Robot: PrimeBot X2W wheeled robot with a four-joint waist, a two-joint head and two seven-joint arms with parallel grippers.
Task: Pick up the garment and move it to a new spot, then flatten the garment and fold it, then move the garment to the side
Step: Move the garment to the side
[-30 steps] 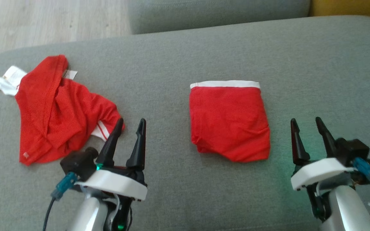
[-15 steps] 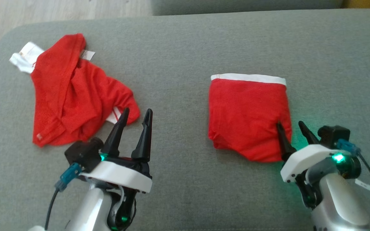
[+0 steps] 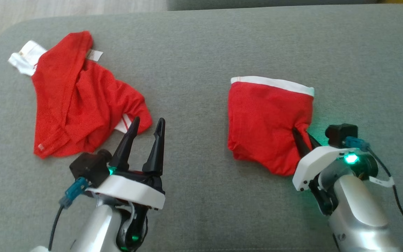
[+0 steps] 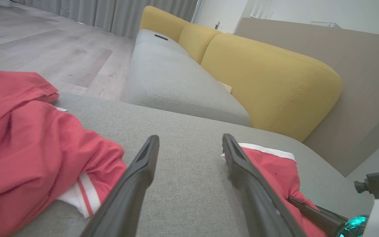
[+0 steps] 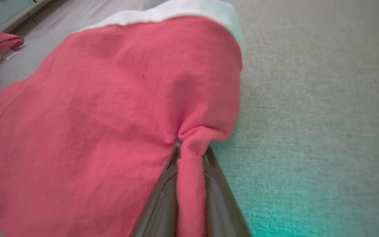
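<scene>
nearest the front edge of the grey cushion (image 3: pixel 194 63), the left gripper (image 3: pixel 149 120) hovers over its front-left part, fingers spread wide with nothing between them. over the cushion's front-right part, the right gripper (image 3: pixel 302 134) is pinched onto a bunched fold at the near right edge of the folded red garment (image 3: pixel 264 119), with cloth squeezed between its dark fingers (image 5: pixel 222 207). that garment lies right of the cushion's middle, white waistband toward the far edge. a crumpled red garment (image 3: pixel 79 98) lies on the cushion's far-left part. beyond the cushion are a grey-and-yellow sofa (image 4: pixel 268 82) and wood floor (image 4: pixel 44 49).
</scene>
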